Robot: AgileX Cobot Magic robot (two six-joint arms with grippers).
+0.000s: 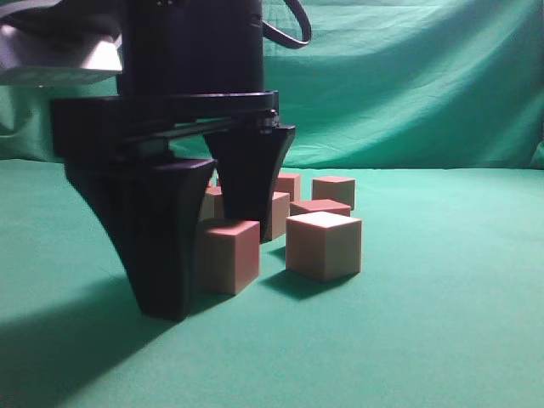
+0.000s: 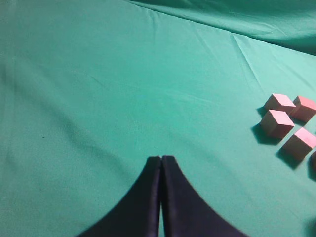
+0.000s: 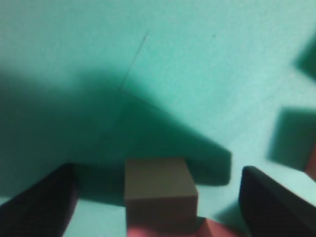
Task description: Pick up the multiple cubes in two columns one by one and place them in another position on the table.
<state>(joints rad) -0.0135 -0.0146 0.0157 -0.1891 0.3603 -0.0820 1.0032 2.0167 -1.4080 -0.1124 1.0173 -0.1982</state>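
Now I see my right gripper (image 3: 159,197) spread wide around a cube (image 3: 159,190), seemingly untouched; left gripper (image 2: 161,160) closed, empty.

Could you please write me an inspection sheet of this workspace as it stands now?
Surface: green table, bare cloth, lightly creased.
Job's things: cubes clustered loosely on the table; one cube sits between the right claw's fingers.
Clutter: nothing seen.
Grippers: right claw open, low over the table; left claw shut and empty, away from the cubes.
Cables: one dark cable looping off the arm.
Surroundings: wrinkled green backdrop.
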